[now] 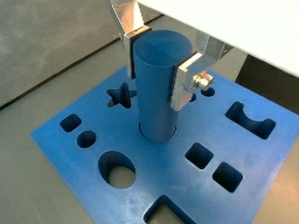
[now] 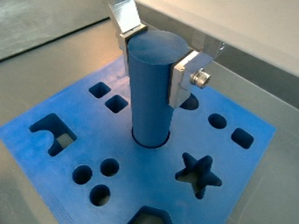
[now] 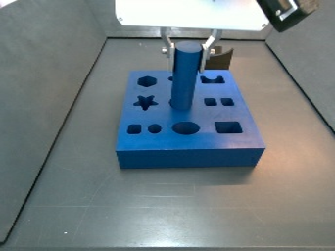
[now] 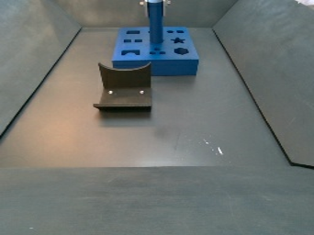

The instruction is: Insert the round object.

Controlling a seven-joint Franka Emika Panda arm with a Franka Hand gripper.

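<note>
A: Near field?
B: Fixture [image 4: 123,89] on the worktop [image 4: 185,138], apart from the work.
A: Beyond it?
B: Blue block [image 3: 183,127]; round peg [image 2: 155,87] upright, foot in its round hole [image 1: 156,133]. Gripper [image 1: 162,61] fingers [image 1: 184,83] pinch its top.
A: Risk?
B: Jamming, judged likely if the peg tilts while pressed.

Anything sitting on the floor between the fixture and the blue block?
No. In a side view the dark floor between the fixture and the blue block is bare; the tool is over the block.

lab test rig: bare grey walled floor [image 4: 160,138], fixture [image 4: 123,89], pincer [image 1: 162,59] overhead.
</note>
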